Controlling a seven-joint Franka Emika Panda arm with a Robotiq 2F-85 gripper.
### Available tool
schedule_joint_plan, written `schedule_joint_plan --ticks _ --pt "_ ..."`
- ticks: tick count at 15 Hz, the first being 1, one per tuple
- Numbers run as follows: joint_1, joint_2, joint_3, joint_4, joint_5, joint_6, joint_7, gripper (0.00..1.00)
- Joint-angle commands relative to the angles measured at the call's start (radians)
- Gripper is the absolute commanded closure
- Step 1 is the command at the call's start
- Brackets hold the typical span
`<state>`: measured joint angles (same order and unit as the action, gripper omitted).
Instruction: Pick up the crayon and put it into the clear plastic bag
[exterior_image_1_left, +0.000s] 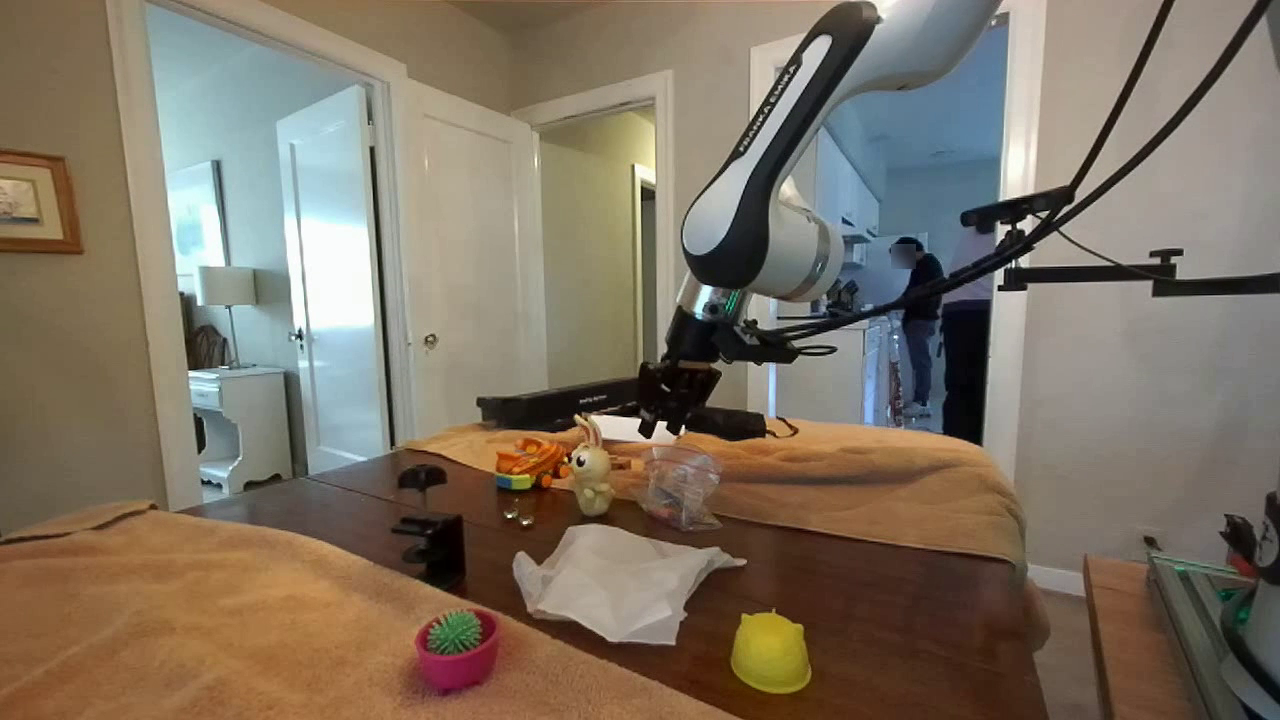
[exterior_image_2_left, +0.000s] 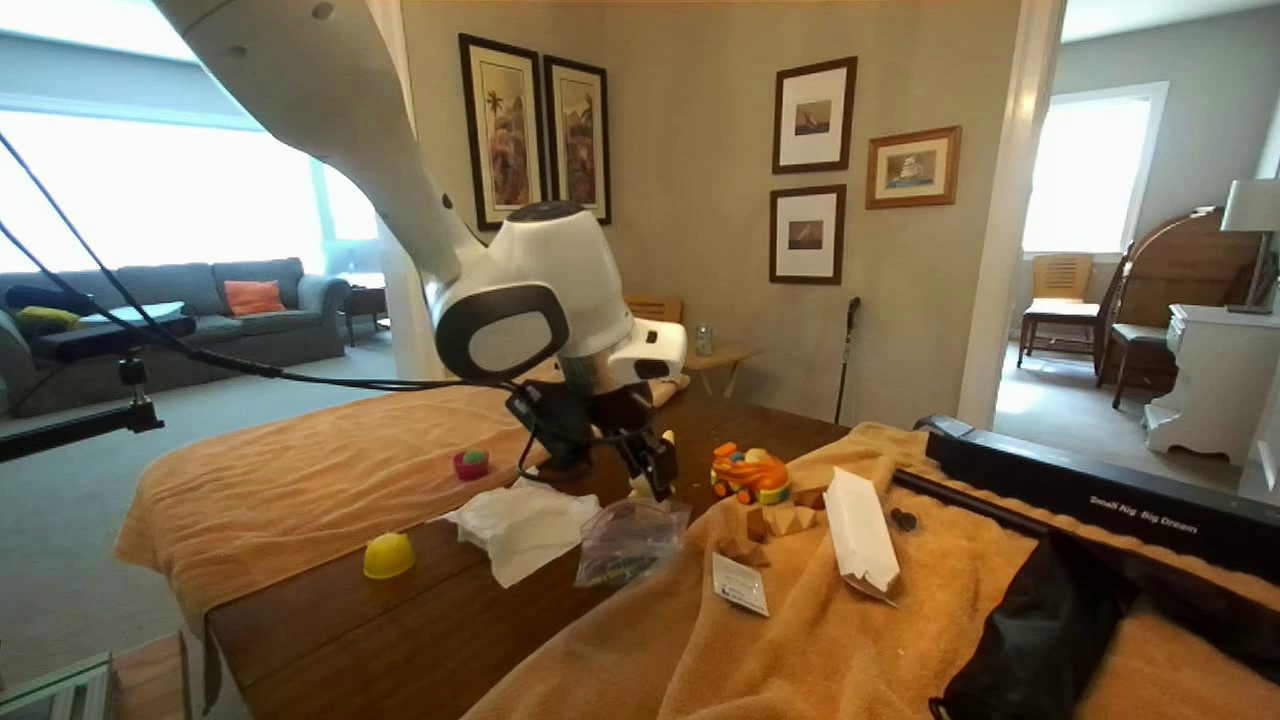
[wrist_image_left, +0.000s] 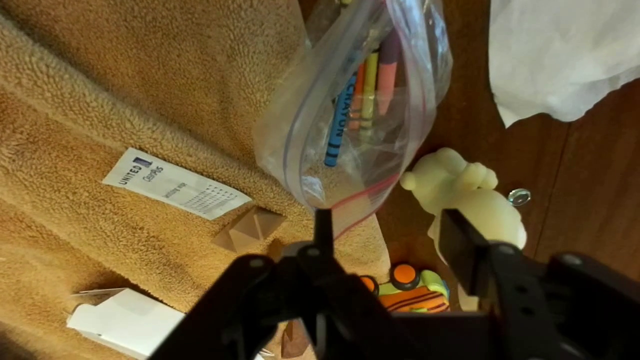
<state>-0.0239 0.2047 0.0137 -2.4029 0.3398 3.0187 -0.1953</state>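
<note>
The clear plastic bag (wrist_image_left: 300, 125) with a red zip edge lies partly on the towel and partly on the dark table. It also shows in both exterior views (exterior_image_1_left: 680, 488) (exterior_image_2_left: 630, 545). In the wrist view a blue crayon (wrist_image_left: 341, 122) lies inside the bag beside orange, yellow and pink crayons (wrist_image_left: 370, 85). The blue one reaches nearest the mouth. No crayon shows outside the bag. My gripper (wrist_image_left: 385, 220) is open with nothing held between its fingers. It hovers above the bag's mouth and the bunny figure (exterior_image_1_left: 592, 482), as both exterior views show (exterior_image_1_left: 660, 428) (exterior_image_2_left: 660, 490).
An orange toy vehicle (exterior_image_2_left: 750, 475) and wooden pieces (exterior_image_2_left: 780, 520) are near the bag. A white box (exterior_image_2_left: 860, 530) and a wipe packet (wrist_image_left: 175, 185) lie on the towel. White paper (exterior_image_1_left: 620, 585), a yellow cup (exterior_image_1_left: 770, 652), a pink pot (exterior_image_1_left: 457, 650) and a black clamp (exterior_image_1_left: 435, 540) are around.
</note>
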Motion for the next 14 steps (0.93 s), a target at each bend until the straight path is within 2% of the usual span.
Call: schedule_joint_plan --ticks 1,3,7,9,10,12,14 --pt "0.011 0.006 -0.014 0.01 -0.007 0.013 0.028 0.09" --pt "0.008 0.001 -0.011 0.007 -0.004 0.006 0.021 0.0" --pt "0.007 -0.009 -0.011 0.003 -0.005 -0.005 0.016 0.0" --pt "0.03 -0.027 -0.042 -0.009 -0.043 -0.041 0.052 0.0" --pt "0.018 -0.058 -0.045 -0.024 -0.118 -0.12 0.126 0.0" --pt "0.046 -0.117 -0.082 -0.048 -0.215 -0.237 0.226 0.0" --pt "0.047 -0.186 -0.077 -0.061 -0.288 -0.368 0.294 0.0"
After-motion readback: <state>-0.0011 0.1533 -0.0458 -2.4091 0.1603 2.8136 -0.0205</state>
